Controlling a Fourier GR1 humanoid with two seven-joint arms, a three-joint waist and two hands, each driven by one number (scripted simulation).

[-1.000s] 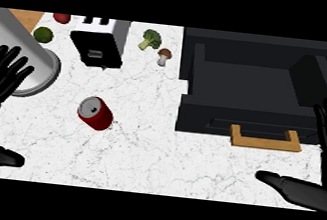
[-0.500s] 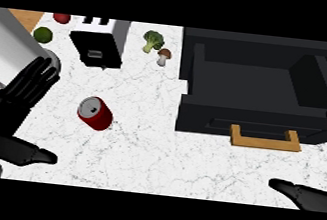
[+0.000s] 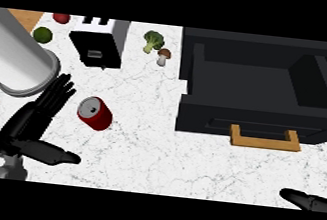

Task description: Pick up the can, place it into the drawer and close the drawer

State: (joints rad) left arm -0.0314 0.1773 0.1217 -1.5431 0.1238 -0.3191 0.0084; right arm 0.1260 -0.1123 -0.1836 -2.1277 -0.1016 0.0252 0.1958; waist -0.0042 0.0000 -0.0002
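Note:
A red can (image 3: 95, 113) with a silver top stands upright on the white marble counter, left of centre. My left hand (image 3: 35, 121) is just left of it, open, fingers straight and pointing up, thumb stretched toward the lower right; it does not touch the can. The black drawer (image 3: 261, 89) stands pulled out at the right, its inside bare, with a wooden handle (image 3: 264, 138) on its front. Only the thumb and a fingertip of my right hand (image 3: 320, 203) show at the lower right edge, spread apart and open.
A tall white cylinder (image 3: 12, 58) stands at the far left, close above my left hand. Behind it are a black toaster (image 3: 97, 43), a lime (image 3: 42, 34), a red fruit (image 3: 61, 18), broccoli (image 3: 153, 40) and a mushroom (image 3: 163, 55).
My left hand has moved right and forward, from the left edge to beside the can. My right hand has slid further toward the right edge. The can has not moved.

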